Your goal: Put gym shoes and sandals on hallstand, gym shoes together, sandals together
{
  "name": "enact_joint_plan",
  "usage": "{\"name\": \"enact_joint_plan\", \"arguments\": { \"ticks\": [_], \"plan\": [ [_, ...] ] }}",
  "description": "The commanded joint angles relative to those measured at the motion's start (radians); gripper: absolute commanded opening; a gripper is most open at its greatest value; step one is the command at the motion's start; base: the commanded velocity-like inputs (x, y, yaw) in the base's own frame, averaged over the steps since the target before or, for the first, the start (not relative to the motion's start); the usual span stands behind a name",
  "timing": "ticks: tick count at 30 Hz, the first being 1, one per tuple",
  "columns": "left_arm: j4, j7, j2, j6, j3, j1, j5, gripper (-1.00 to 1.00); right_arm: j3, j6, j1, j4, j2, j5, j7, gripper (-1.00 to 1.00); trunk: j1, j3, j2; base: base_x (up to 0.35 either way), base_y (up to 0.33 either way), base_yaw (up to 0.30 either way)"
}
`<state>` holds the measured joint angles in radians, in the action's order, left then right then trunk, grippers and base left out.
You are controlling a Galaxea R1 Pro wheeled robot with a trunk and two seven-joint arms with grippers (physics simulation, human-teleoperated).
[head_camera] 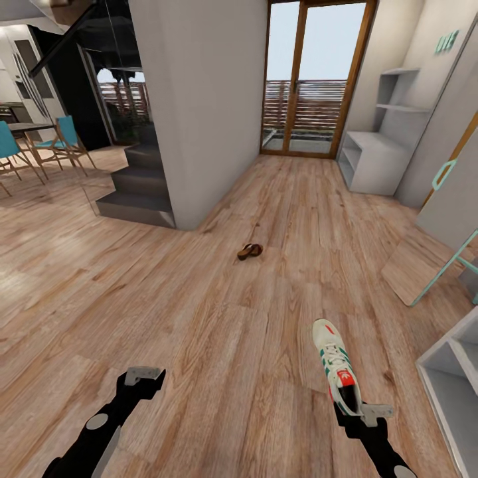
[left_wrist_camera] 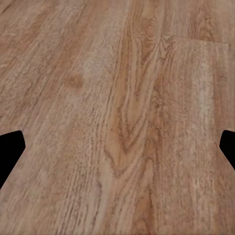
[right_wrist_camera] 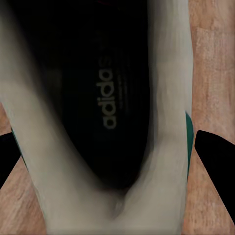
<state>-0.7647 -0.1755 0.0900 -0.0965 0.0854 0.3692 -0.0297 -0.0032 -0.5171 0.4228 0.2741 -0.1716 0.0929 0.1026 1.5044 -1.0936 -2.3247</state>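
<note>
One gym shoe, white with green stripes and a red-orange tongue label, points away from me over the corridor floor. My right gripper is shut on its heel. The right wrist view looks into the gym shoe's dark inside, with a finger against each side. A small brown sandal lies on the planks further ahead, in mid corridor. The pale-grey hallstand stands far ahead on the right, by the glass door. My left gripper is open over bare floor. The other shoe and sandal are out of view.
A white wall corner and dark steps stand to the left of the corridor. A second grey open shelf unit is close on my right. A teal-framed panel leans at the right. Chairs stand far left.
</note>
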Motion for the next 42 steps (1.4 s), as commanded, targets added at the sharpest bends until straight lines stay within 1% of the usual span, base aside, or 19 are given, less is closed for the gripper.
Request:
{"name": "enact_joint_plan", "arguments": {
  "ticks": [1, 6, 19, 42],
  "plan": [
    [0.001, -0.007, -0.001, -0.003, 0.004, 0.001, -0.003, 1.00, -0.001, -0.003, 0.001, -0.001, 0.000, 0.010, 0.009, -1.00, 0.000, -0.001, 0.000, 0.000, 0.000, 0.000],
    [0.000, -0.006, -0.001, -0.003, 0.004, 0.001, -0.003, 1.00, -0.001, -0.003, 0.001, -0.001, 0.000, 0.010, 0.009, -1.00, 0.000, -0.001, 0.000, 0.164, 0.041, 0.000],
    [-0.001, -0.006, -0.001, -0.003, 0.005, 0.001, 0.002, 1.00, -0.001, -0.003, 0.000, -0.002, 0.000, 0.010, 0.008, -1.00, 0.000, -0.001, 0.000, 0.322, 0.109, -0.014],
    [-0.001, -0.007, 0.002, -0.003, 0.004, 0.001, 0.002, 1.00, -0.003, -0.004, 0.000, -0.003, -0.002, 0.010, 0.008, -1.00, 0.000, -0.001, 0.000, 0.298, 0.215, -0.256]
  ]
}}
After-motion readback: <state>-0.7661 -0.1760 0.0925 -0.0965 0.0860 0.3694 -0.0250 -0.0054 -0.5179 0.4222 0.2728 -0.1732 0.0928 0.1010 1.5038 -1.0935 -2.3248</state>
